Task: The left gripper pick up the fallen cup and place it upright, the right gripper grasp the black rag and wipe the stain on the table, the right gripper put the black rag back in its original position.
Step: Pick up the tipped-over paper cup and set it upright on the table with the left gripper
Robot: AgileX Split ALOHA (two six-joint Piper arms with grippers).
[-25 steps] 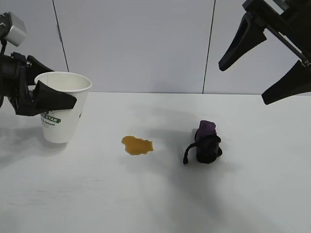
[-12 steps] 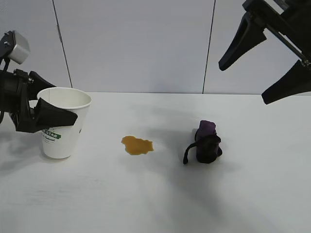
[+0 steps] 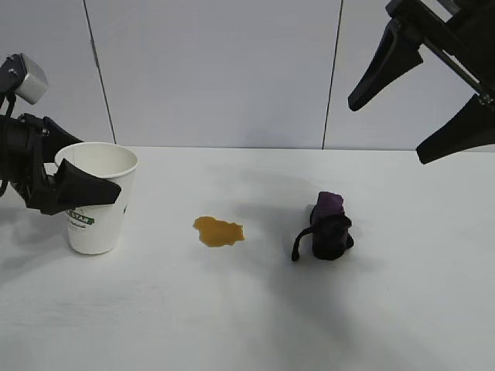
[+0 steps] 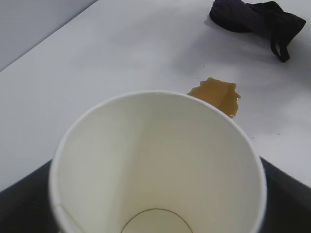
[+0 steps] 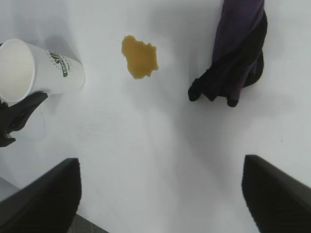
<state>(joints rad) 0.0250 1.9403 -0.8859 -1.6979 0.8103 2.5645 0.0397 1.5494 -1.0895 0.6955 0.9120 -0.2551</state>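
Cup [image 3: 97,199] stands upright on table [image 3: 247,325], my left gripper [image 3: 73,166] spread around it, grip uncertain. Right gripper [image 3: 421,100] wide open, empty, hanging to the right of the rag [image 3: 329,226]; stain [image 3: 219,231] lies between rag and cup.

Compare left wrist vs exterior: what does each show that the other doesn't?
Left wrist only: the cup's white inside, down to its bottom, seen from above.

Exterior only: the cup's outer side with green lettering, standing upright on the table; the left gripper with a finger on each side of the cup; the right gripper open and raised above the table, at that view's right.

Both: the stain and the black rag, apart from each other.
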